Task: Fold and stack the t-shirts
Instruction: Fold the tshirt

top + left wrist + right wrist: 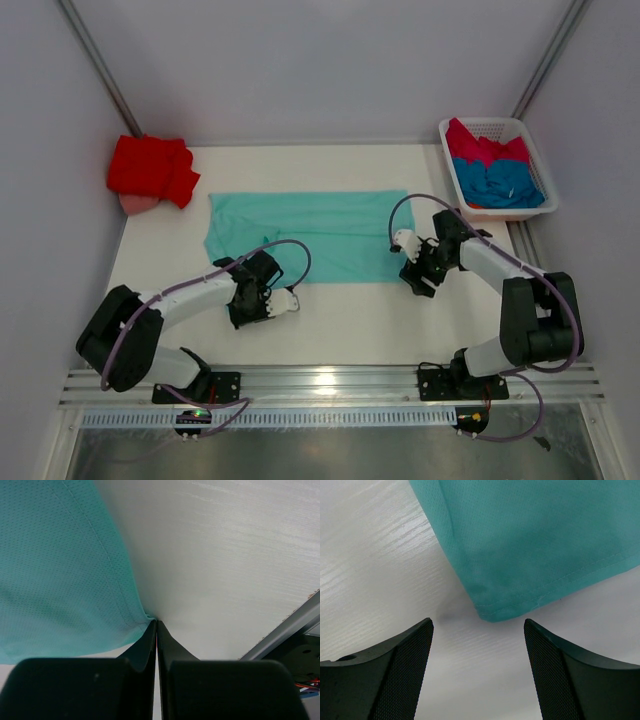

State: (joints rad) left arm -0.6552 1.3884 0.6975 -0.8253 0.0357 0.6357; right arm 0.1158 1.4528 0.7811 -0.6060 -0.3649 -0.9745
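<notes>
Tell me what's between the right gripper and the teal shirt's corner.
Nothing but bare white table: in the right wrist view the open right gripper sits just short of the corner of the mint-teal t-shirt.

From above, light falls bright and even on the white desk (340,320), shadows faint and soft, with a white glare on the metal rail (325,380) at the near edge. In the left wrist view the left pincer (156,626) is dark and blurred, while the weave of the mint-teal shirt (60,570) is sharp. In the right wrist view the right pincer (478,627) is in shade and slightly soft; the desk's grain shines at the left, and a soft shadow lies under the shirt's corner.
</notes>
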